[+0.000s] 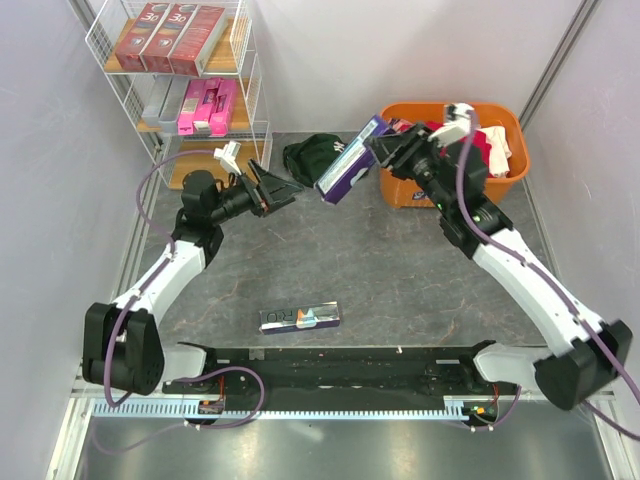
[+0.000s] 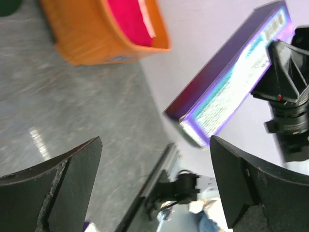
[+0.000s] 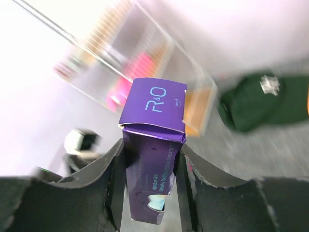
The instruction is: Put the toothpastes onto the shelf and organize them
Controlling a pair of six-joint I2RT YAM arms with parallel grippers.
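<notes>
My right gripper [image 1: 388,150] [image 3: 152,157] is shut on a purple toothpaste box [image 1: 346,160] [image 3: 154,140], held in the air left of the orange tub with its free end towards the left arm. My left gripper [image 1: 287,188] [image 2: 157,179] stands wide open with nothing in it, just left of that box [image 2: 231,87] and apart from it. A shiny holographic toothpaste [image 1: 300,318] lies flat on the table near the front. The shelf [image 1: 250,70] at the back left holds dark red boxes [image 1: 168,38] on its top board, and silver-grey [image 1: 165,100] and pink boxes [image 1: 207,105] on the middle board.
An orange tub [image 1: 400,185] [image 2: 96,46] at the back right holds red and white cloths. A dark green cap [image 1: 312,155] [image 3: 256,101] lies between the shelf and the tub. Grey walls close in both sides.
</notes>
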